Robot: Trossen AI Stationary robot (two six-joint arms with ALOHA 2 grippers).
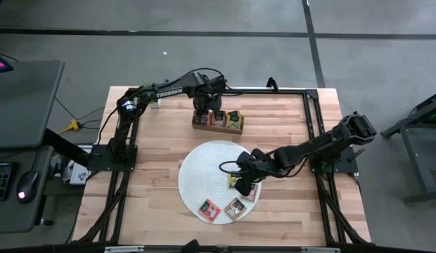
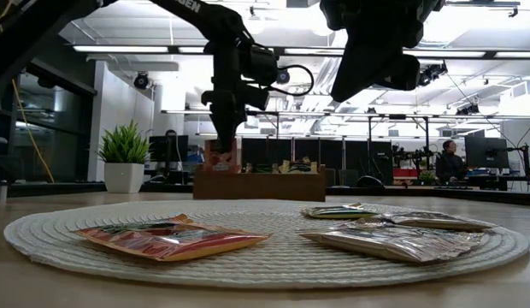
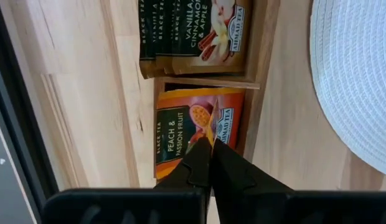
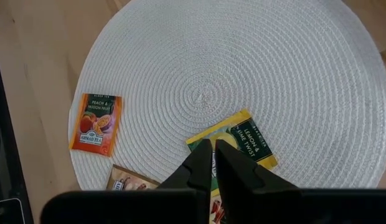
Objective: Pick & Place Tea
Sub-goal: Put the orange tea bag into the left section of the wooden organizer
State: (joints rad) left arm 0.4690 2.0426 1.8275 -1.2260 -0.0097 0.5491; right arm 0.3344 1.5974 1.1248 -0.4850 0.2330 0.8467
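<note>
The left arm reaches across the far side of the counter (image 1: 162, 140) and bends down over the wooden tray (image 1: 216, 127), its left hand (image 3: 211, 142) pressed together, the fingertips pinching the upper edge of an orange peach and passion fruit packet (image 3: 180, 134) that stands in the tray's left end compartment. The next compartment holds dark vanilla and cinnamon packets (image 3: 193, 31), how many I cannot tell. The right arm stretches in from the right edge of the counter, over the near right part of the round white mat (image 1: 204, 169), its right hand (image 4: 213, 146) with fingers nearly together well above a yellow-green lemon packet (image 4: 246, 140), not touching it. On the mat, the wrist view shows four packets: the lemon one, another partly showing under the fingers beside it, a second orange peach packet (image 4: 96, 123) lying flat well to one side, and a brown packet (image 4: 127, 180) near the mat's rim, partly hidden by the hand. From above, two packets lie side by side at the mat's near edge. A potted plant (image 2: 124, 158) stands on the counter, and a person (image 2: 450, 161) shows far back in the room.
</note>
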